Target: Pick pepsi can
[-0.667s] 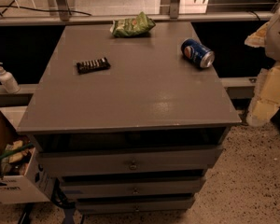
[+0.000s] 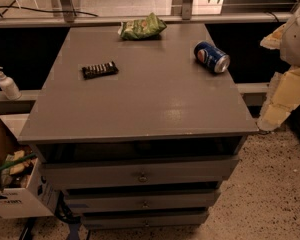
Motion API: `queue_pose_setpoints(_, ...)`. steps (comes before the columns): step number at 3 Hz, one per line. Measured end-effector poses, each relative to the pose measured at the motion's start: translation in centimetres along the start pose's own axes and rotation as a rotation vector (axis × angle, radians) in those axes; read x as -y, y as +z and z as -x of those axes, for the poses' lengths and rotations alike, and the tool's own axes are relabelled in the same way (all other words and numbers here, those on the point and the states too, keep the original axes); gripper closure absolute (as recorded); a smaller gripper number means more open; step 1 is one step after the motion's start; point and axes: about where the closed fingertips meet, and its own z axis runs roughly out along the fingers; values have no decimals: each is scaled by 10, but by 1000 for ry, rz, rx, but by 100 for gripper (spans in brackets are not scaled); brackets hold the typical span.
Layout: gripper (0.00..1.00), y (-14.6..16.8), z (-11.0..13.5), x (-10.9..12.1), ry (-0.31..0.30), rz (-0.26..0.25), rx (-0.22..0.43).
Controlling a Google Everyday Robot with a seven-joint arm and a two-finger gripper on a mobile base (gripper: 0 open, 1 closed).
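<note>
Currently the pepsi can point(image 2: 211, 57) lies on its side in the upper right of the frame, on the grey cabinet top point(image 2: 150, 104), close to that top's right edge. Its silver end faces lower right and the round logo faces the camera. Nothing touches it.

The gripper point(image 2: 282, 99) shows as a pale yellowish shape at the right edge of the frame, off the side of the cabinet and well apart from the can. Spread or pressed together: spread. It holds nothing that I can make out.

Other items:
- A green snack bag point(image 2: 141, 27) sits at the far edge of the top.
- A flat black bar point(image 2: 99, 70) lies left of centre.
- Both are well apart from the can.

Task reads as barely begun, with the reach still to come.

Risks, as I judge them:
- A can on its side rolls. A glancing touch on the curved wall could send it rolling away before it is gripped.
- The right edge is near, so a push from the wrong side may tip the can off the top.
- Coming in from the side, the arm could clip the cabinet edge.
- A grip across the slick round body may slip unless it is centred.
</note>
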Motion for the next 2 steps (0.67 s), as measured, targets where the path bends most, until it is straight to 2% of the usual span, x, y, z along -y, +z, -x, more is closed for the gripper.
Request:
queue_pose_setpoints(1,0,21,1,37,57,-65,60)
queue_pose_setpoints(2,0,46,-3,79,149,-111,114)
